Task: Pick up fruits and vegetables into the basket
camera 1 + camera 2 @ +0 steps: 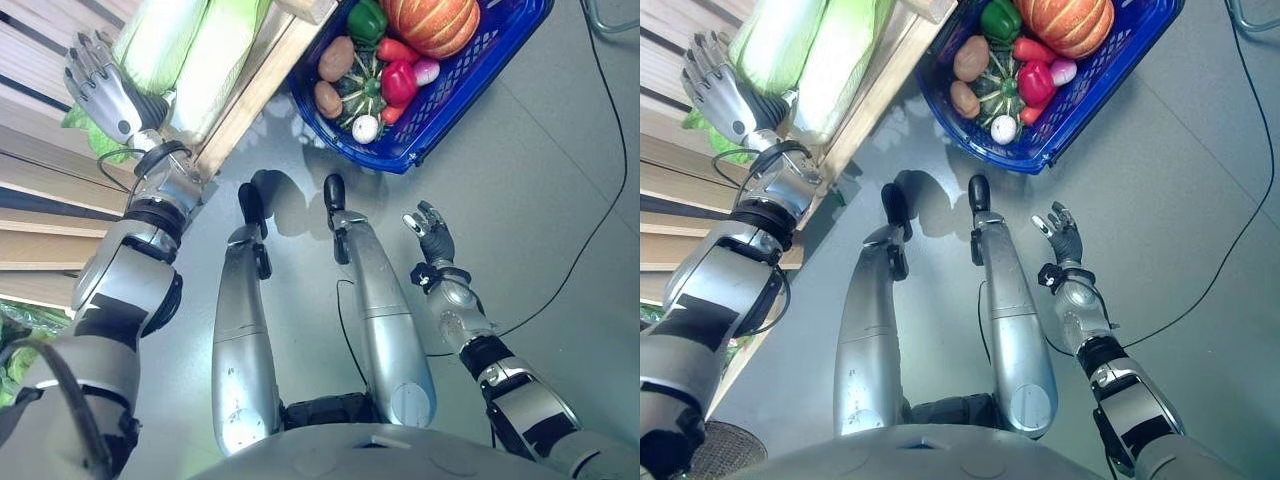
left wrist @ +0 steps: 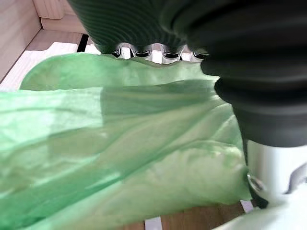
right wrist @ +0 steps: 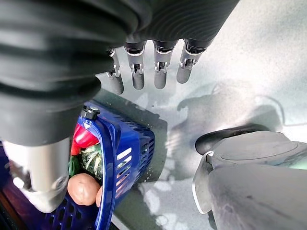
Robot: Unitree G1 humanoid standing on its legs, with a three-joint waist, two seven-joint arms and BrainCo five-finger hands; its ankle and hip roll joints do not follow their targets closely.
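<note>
Left hand (image 1: 100, 85): fingers straight, empty, at cabbage's (image 1: 165, 40) 9 o'clock.
Right hand (image 1: 432, 232): relaxed, empty.
Cabbage: probably bulky, leafy, soft; grip mid-body.
Basket (image 1: 470, 70): already well stocked.

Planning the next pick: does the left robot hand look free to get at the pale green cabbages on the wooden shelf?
Probably yes. The left robot hand, fingers open, hovers right beside the cabbages above the wooden shelf, with leafy green just under it and nothing between.

My arms are silver-grey with black joint bands. Dark ribbed covers wrap each wrist, on my left hand (image 1: 100, 82) and right hand (image 1: 430, 230); silver fingers end in dark tips.
</note>
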